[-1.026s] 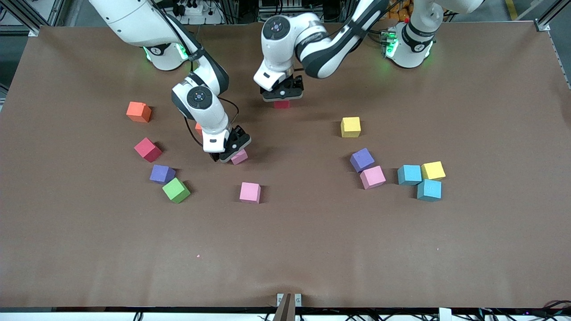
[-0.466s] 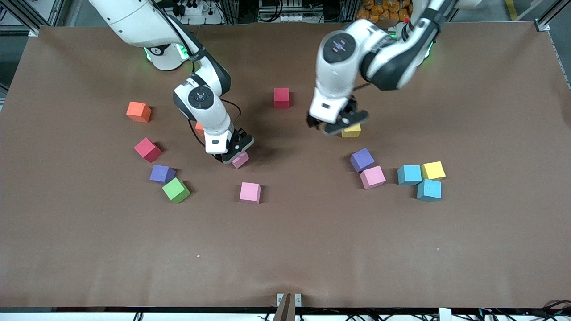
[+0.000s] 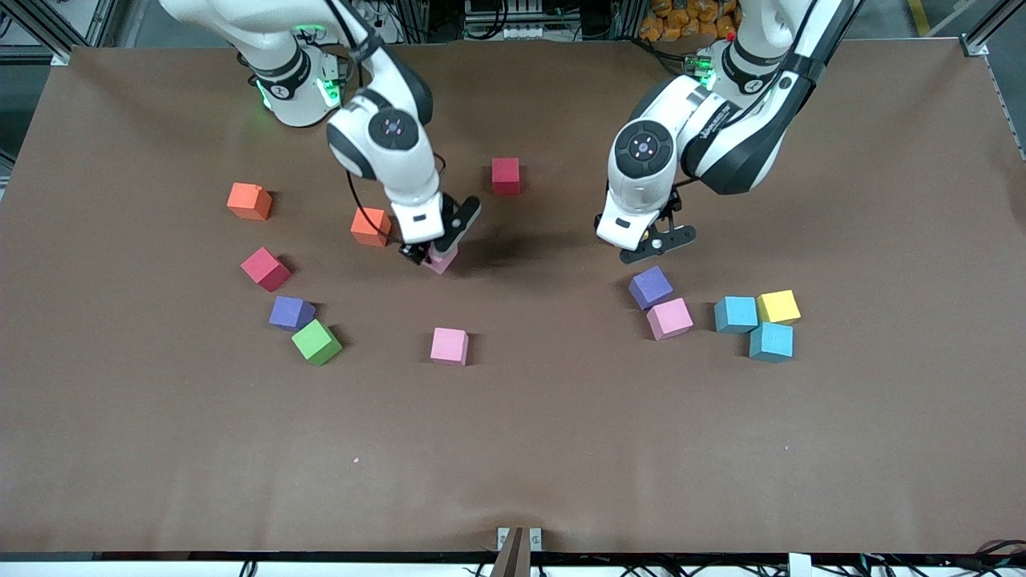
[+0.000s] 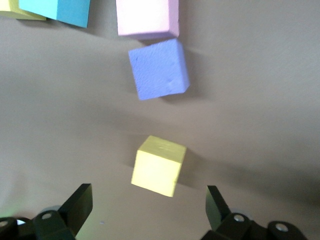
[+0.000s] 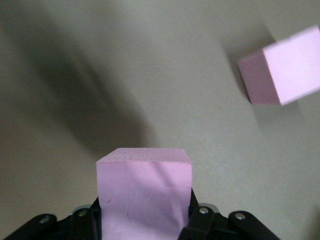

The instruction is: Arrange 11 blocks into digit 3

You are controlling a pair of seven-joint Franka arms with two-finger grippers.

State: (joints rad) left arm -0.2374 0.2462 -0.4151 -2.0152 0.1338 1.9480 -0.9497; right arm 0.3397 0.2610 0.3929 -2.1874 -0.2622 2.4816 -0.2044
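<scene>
The right hand (image 3: 430, 255) has clamped a pink block (image 3: 442, 259) and raised it off the desk (image 3: 561, 449), uncovering an orange block (image 3: 370, 227) its arm had hidden. The left hand (image 3: 651, 244), having left a red block (image 3: 506, 175) near the desk's edge by the robots' bases, has swung toward its own end and now hangs wide open over a yellow block (image 4: 158, 165).

pink blocks (image 3: 449, 346): three
yellow blocks (image 3: 778, 306): two, the second seen only from the left wrist view
light blue blocks (image 3: 735, 314): two
purple blocks (image 3: 650, 287): two
orange blocks (image 3: 249, 201): two
red blocks (image 3: 506, 175): two, one perhaps nearer crimson
green block (image 3: 316, 342): one
</scene>
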